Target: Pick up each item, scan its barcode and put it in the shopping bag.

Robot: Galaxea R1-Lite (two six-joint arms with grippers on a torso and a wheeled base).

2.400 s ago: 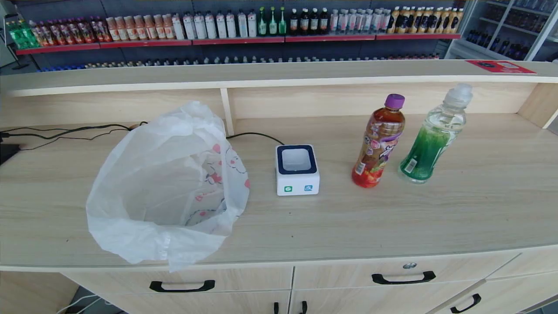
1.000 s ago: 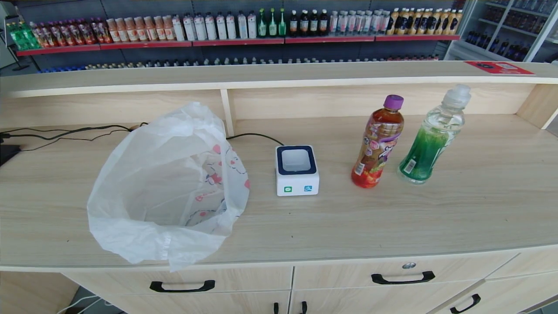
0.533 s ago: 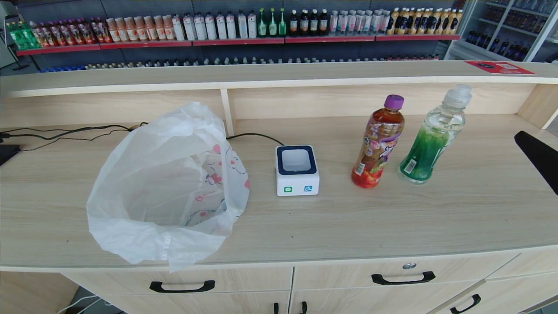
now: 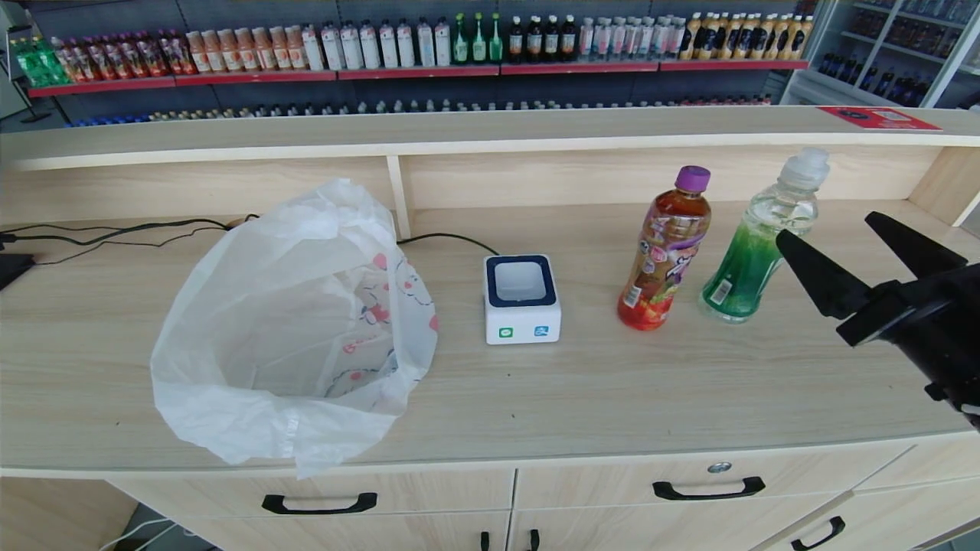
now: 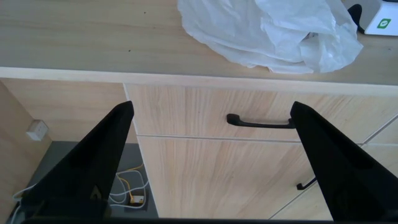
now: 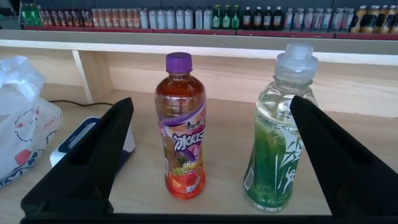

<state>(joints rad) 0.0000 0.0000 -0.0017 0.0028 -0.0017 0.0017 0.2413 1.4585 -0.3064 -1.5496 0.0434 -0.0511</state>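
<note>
Bottles stand upright toward the right end of a light wood checkout bench (image 4: 612, 383), about midway between its front edge and the raised back wall. An amber drink bottle with a purple cap and a colourful label (image 4: 664, 252) stands just beside a clear plastic bottle with a green label and a clear cap (image 4: 754, 245), the green one nearer the right end, with a small gap between them.

A white square barcode scanner with a dark blue rim around its window (image 4: 521, 298) sits at the middle of the bench, a black cable (image 4: 452, 237) running from it toward the back wall. A translucent white plastic shopping bag printed with pink cartoon figures (image 4: 291, 321) stands with its mouth agape on the left half, its lower folds resting just short of the front edge.

The black right gripper (image 4: 823, 226) hangs over the right end of the bench near the green-labelled bottle, its two tapered fingers spread wide and holding nothing; its wrist view frames both bottles between them. The left gripper (image 5: 212, 106), likewise spread and empty, sits slightly above the level of the bench top, its wrist view showing a wooden drawer front with a black handle (image 5: 260, 122), under the bag. Shelves of bottled drinks (image 4: 459, 38) line the wall behind.
</note>
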